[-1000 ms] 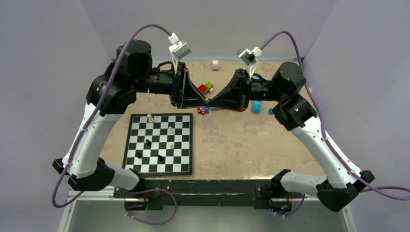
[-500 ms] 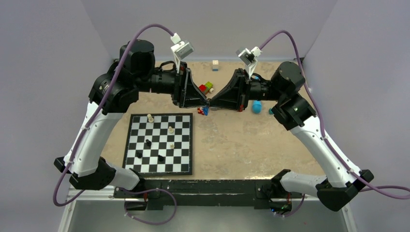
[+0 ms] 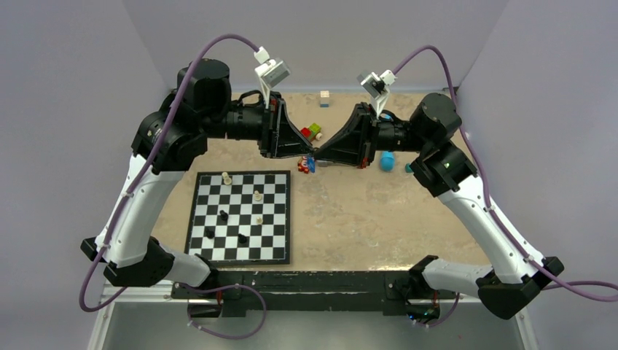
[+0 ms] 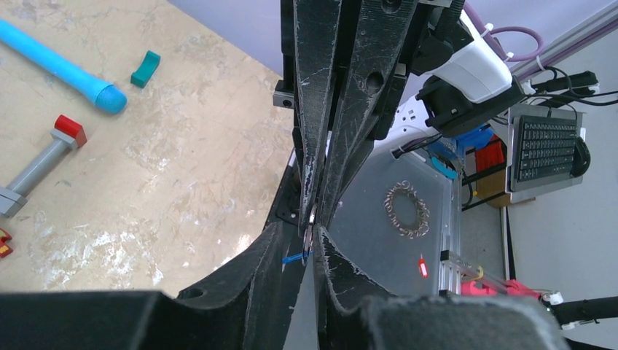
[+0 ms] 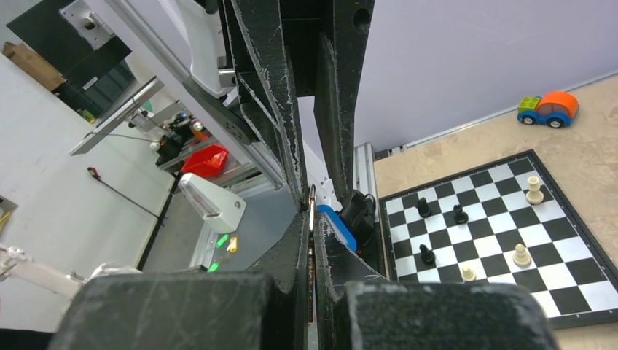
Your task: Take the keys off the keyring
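Both grippers meet tip to tip in the air above the sandy table. The keyring's blue tag (image 3: 311,165) hangs just under that meeting point. In the left wrist view my left gripper (image 4: 313,235) is closed in on thin silvery metal seen edge-on, with the blue tag (image 4: 295,257) sticking out beside it. From above, my right gripper (image 4: 315,211) pinches the same metal. In the right wrist view the right gripper (image 5: 312,222) is shut tight on the metal, and the tag (image 5: 337,227) lies along its right finger. I cannot tell the keys from the ring.
A chessboard (image 3: 273,251) with several pieces lies front left. A blue cylinder (image 4: 58,65), a grey bar with a red end (image 4: 40,164) and a teal piece (image 4: 146,69) lie at the right. Red and green bricks (image 3: 311,132) and a small block (image 3: 324,98) sit behind.
The left jaws have narrowed onto the metal at the meeting point. Both arms have barely moved, and the right gripper stays shut.
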